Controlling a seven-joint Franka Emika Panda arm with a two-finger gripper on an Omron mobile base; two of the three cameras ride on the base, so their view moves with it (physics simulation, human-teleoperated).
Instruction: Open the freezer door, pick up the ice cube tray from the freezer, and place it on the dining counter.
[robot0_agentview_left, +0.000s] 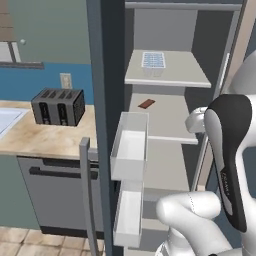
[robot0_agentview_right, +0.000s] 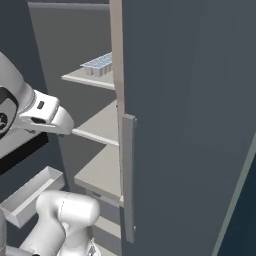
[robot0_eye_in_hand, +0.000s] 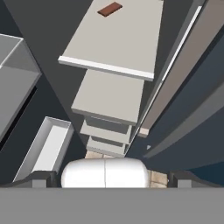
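Observation:
The freezer door (robot0_agentview_left: 106, 75) stands swung open at the left, its white bins (robot0_agentview_left: 130, 150) facing the freezer (robot0_agentview_left: 165, 30). On the top shelf lies the ice cube tray (robot0_agentview_left: 153, 61), white with pale blue cubes; the right base view shows the tray (robot0_agentview_right: 99, 63) from the side. My gripper (robot0_eye_in_hand: 112, 180) hangs in front of the shelves and looks down along them. Its fingertips (robot0_eye_in_hand: 41, 179) are far apart, open, with nothing held. It is well below and short of the tray. The dining counter is out of view.
A small brown bar (robot0_agentview_left: 146, 104) lies on the second shelf (robot0_eye_in_hand: 113, 39). The plain grey door (robot0_agentview_right: 190, 125) with its bar handle (robot0_agentview_right: 128, 175) closes off the right side. A toaster (robot0_agentview_left: 58, 106) sits on the worktop (robot0_agentview_left: 45, 140) left of the open door.

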